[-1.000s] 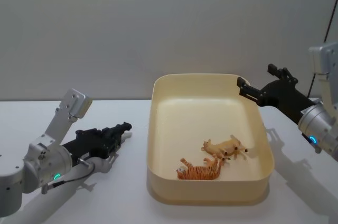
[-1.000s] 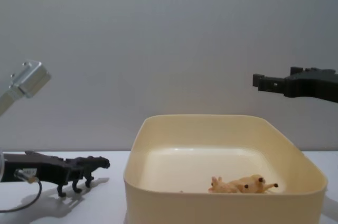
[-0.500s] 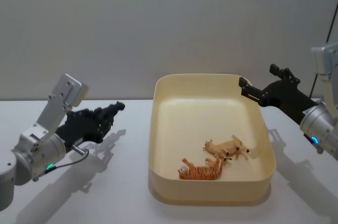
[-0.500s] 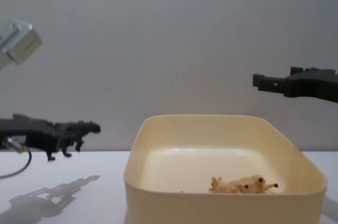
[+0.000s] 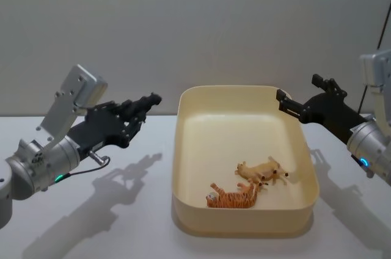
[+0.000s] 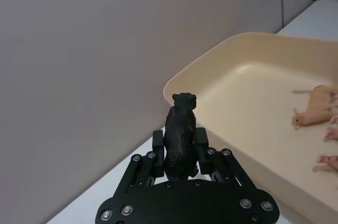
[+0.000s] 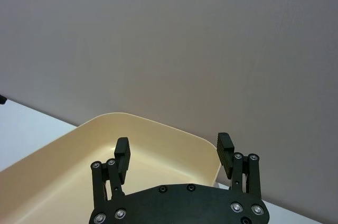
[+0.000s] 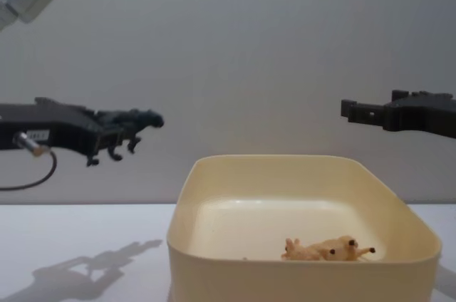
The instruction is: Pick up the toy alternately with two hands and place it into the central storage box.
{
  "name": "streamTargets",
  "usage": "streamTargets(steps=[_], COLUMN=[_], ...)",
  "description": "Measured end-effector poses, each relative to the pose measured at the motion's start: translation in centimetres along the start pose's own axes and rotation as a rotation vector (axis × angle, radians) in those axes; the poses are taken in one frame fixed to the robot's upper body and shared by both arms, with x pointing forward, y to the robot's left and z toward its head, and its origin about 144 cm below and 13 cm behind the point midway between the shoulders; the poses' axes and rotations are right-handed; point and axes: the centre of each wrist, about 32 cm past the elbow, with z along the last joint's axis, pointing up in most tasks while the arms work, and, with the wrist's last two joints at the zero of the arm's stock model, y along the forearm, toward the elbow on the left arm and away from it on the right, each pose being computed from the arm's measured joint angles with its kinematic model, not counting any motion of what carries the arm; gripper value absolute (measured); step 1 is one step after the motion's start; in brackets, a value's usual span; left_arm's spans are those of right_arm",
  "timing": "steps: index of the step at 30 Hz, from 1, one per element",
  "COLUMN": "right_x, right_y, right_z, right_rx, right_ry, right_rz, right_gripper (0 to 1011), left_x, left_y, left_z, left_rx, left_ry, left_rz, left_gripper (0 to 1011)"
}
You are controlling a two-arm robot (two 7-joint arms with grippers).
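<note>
Head view: the left gripper [image 5: 135, 114] is raised above the white table [image 5: 122, 222], left of the central storage box [image 5: 183, 149], its fingers clamped on a black toy animal [image 5: 145, 101] whose dark body is hard to separate from them. The right gripper [image 5: 299, 97] hangs over the box's far right corner, jaws spread and empty. In the box lie a striped orange tiger [image 5: 232, 196] and a tan animal [image 5: 261, 171], both on their sides.

Left wrist view: the black toy animal [image 6: 179, 134] stands up between the two fingers [image 6: 158, 140], facing the box [image 6: 222, 57]; the tan animal [image 6: 317, 109] is cut off at the frame edge.

Right wrist view: the right gripper [image 7: 174, 152] has wide jaws, with the box's far rim [image 7: 158, 123] beyond.

Chest view: the held toy [image 8: 132, 125] is well above rim height; the near wall [image 8: 299, 280] hides the tiger, and the tan animal [image 8: 328, 248] peeks over.
</note>
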Motion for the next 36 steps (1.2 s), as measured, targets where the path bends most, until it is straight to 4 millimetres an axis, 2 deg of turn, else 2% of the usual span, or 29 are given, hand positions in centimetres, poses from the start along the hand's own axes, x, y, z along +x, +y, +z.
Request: streamTargets(steps=[11,21,36], right_x=[0.0,0.0,0.0], right_y=[0.0,0.0,0.0], right_z=[0.0,0.0,0.0], right_rx=[0.0,0.0,0.0], right_ry=[0.0,0.0,0.0], right_rz=[0.0,0.0,0.0], right_gripper=[1001,1001,1001], left_x=[0.0,-0.3,-0.8], left_y=[-0.5,-1.8,-4.7], left_z=[1.7,2.9,4.3], left_rx=[-0.109,-0.189,-0.14], left_ry=[-0.003,0.025,0.023], left_rz=[-0.119,-0.267,-0.523], left_gripper=[322,322,322])
